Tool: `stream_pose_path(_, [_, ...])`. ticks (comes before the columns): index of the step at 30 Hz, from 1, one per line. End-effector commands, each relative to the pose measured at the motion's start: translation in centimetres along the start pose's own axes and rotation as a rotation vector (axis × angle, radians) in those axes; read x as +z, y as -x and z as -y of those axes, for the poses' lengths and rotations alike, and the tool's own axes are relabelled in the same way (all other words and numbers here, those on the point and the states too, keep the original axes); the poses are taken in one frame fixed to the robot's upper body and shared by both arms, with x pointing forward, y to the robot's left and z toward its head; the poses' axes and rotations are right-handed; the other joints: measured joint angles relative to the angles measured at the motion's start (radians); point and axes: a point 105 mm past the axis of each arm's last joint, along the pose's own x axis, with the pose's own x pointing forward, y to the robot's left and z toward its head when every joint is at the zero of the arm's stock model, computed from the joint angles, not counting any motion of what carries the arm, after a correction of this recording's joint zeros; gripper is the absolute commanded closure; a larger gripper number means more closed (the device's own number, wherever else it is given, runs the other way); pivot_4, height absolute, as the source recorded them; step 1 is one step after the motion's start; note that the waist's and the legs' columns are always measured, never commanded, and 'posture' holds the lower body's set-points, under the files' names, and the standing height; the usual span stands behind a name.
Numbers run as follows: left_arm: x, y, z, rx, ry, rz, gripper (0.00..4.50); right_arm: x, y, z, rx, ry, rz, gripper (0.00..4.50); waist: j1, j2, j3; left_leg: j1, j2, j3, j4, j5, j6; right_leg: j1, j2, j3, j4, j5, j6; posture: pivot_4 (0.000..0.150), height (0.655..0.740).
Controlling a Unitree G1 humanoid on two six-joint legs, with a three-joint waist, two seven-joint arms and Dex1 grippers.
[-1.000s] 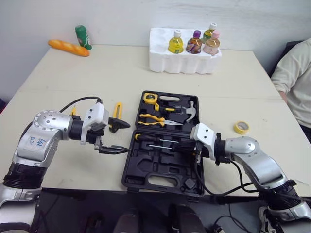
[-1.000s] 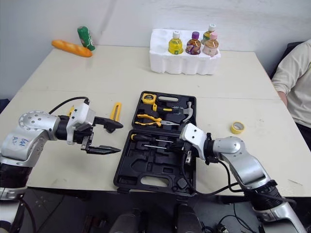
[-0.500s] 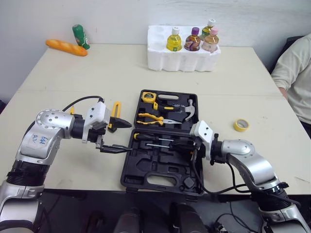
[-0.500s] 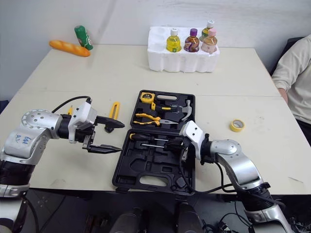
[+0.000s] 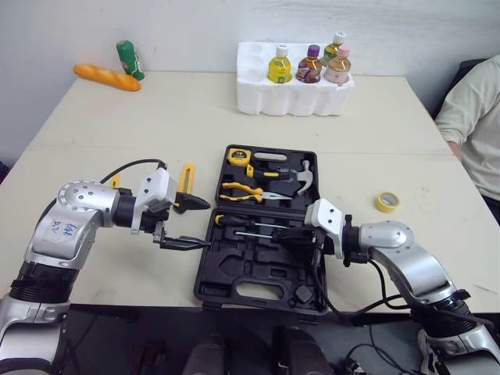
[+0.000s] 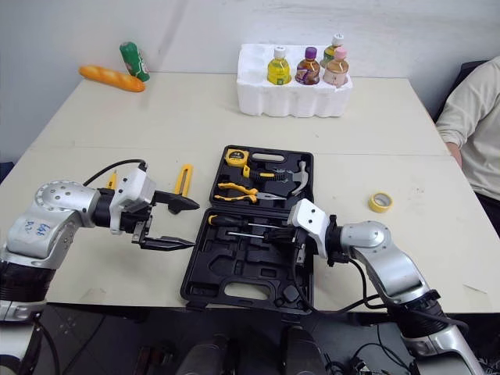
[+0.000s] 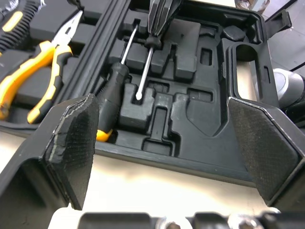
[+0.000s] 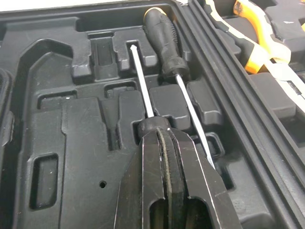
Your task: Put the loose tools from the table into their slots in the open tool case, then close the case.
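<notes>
The black tool case (image 5: 258,275) lies open in the middle of the table. My right gripper (image 5: 292,233) is shut just over the black handle of a screwdriver (image 8: 141,86). The shaft runs along a slot in the case's near half. A second screwdriver (image 8: 164,43) with a black and orange handle rests in its slot right beside it. My left gripper (image 5: 191,223) is open with nothing in it, just left of the case. A yellow utility knife (image 5: 187,178) lies on the table behind it. Tape measure (image 5: 240,157), pliers (image 5: 246,190) and hammer (image 5: 301,178) sit in the far half.
A yellow tape roll (image 5: 387,203) lies right of the case. A white foam tray (image 5: 293,98) with several bottles stands at the back. A bread loaf (image 5: 107,76) and a green can (image 5: 129,58) are at the back left. A person's sleeve (image 5: 473,125) shows at the right edge.
The view has shifted slightly. Both grippers hold their places, the right one still shut just over the screwdriver in the case's near half.
</notes>
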Motion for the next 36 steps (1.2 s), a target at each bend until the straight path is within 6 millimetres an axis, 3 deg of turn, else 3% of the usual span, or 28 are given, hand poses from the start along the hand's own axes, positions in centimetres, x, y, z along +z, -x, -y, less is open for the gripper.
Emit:
stream_pose_path(1, [1.1, 0.2, 0.0, 0.008, -0.057, 0.000, 0.00, -5.4, -0.2, -0.9, 0.018, -0.111, -0.238, 4.46, -0.001, 0.000, 0.000, 0.001, 0.000, 0.000, 0.000, 0.000, 0.000, 0.001, 0.000, 0.000, 0.000, 0.000, 0.000, 0.150, 0.7367])
stream_pose_path(4, [1.0, 0.1, 0.0, 0.008, -0.056, 0.002, 0.00, -7.2, -0.2, -1.6, 0.044, -0.129, -0.336, 4.46, 0.000, -0.002, -0.002, 0.002, 0.000, 0.000, 0.000, 0.000, 0.000, 0.001, 0.000, 0.001, 0.000, 0.000, 0.000, 0.150, 0.7367])
stream_pose_path(7, [1.0, 0.0, 0.0, 0.007, -0.054, 0.004, 0.00, -7.6, -0.4, -2.2, 0.059, -0.160, -0.353, 4.46, 0.000, -0.008, -0.009, 0.004, 0.000, -0.001, 0.000, 0.000, 0.000, 0.003, 0.000, 0.001, 0.000, 0.000, -0.001, 0.150, 0.7367])
stream_pose_path(10, [0.9, -0.1, 0.0, 0.008, -0.045, 0.010, 0.00, -5.6, -0.7, -1.5, 0.011, -0.161, -0.246, 4.46, 0.000, -0.011, -0.015, 0.004, 0.001, -0.001, -0.001, -0.001, 0.000, 0.003, -0.001, 0.001, -0.001, -0.001, -0.001, 0.150, 0.7367])
stream_pose_path(13, [0.3, 0.4, 0.0, 0.047, 0.017, 0.033, 0.00, -1.3, 0.4, -0.3, -0.068, -0.152, -0.040, 4.46, 0.001, -0.009, -0.014, 0.003, 0.001, -0.002, -0.001, -0.001, -0.001, 0.003, -0.001, 0.000, -0.001, -0.001, -0.002, 0.150, 0.7367])
stream_pose_path(16, [-0.1, 1.5, -0.5, 0.164, 0.113, 0.113, 0.00, 1.1, 3.9, 0.1, -0.114, -0.134, 0.062, 4.46, 0.002, -0.001, -0.008, 0.000, 0.001, -0.002, -0.001, -0.001, -0.001, 0.000, -0.001, 0.001, -0.002, -0.001, -0.002, 0.150, 0.7367])
stream_pose_path(21, [-3.2, 5.2, 0.0, 0.403, 0.338, 0.173, 0.00, 0.6, 12.8, 2.5, -0.364, -0.238, 0.067, 4.46, 0.006, 0.007, 0.001, -0.004, 0.000, -0.002, -0.001, -0.002, 0.001, -0.002, -0.001, 0.000, -0.003, 0.000, -0.001, 0.150, 0.7367])
stream_pose_path(25, [-7.1, 9.9, 1.2, 0.622, 0.493, 0.172, 0.00, -1.2, 17.9, 2.2, -0.495, -0.301, 0.008, 3.16, 0.003, 0.006, 0.002, -0.004, 0.001, -0.002, -0.004, -0.002, 0.001, -0.002, -0.001, -0.001, -0.005, 0.000, -0.001, 0.150, 0.7367])
stream_pose_path(31, [-11.3, 17.9, 3.1, 1.015, 0.627, 0.151, 0.00, -4.2, 25.9, 4.0, -0.841, -0.362, -0.068, 0.29, 0.004, 0.007, 0.003, -0.001, 0.000, 0.000, -0.004, -0.008, 0.004, 0.000, -0.001, 0.001, -0.009, 0.001, 0.001, 0.150, 0.7367])
stream_pose_path(32, [-12.0, 19.0, 3.3, 1.074, 0.630, 0.126, 0.00, -4.7, 27.1, 4.1, -0.886, -0.364, -0.085, 0.06, 0.004, 0.007, 0.003, -0.001, 0.001, 0.000, -0.004, -0.009, 0.003, 0.000, -0.001, 0.001, -0.009, 0.001, 0.000, 0.150, 0.7367])
stream_pose_path(36, [-13.3, 21.5, 3.4, 1.220, 0.619, 0.054, 0.00, -5.8, 30.2, 4.5, -0.990, -0.362, -0.118, 0.06, 0.008, 0.008, 0.003, -0.001, 0.001, 0.000, -0.006, -0.009, 0.003, -0.001, -0.002, 0.001, -0.009, 0.000, -0.002, 0.150, 0.7367])
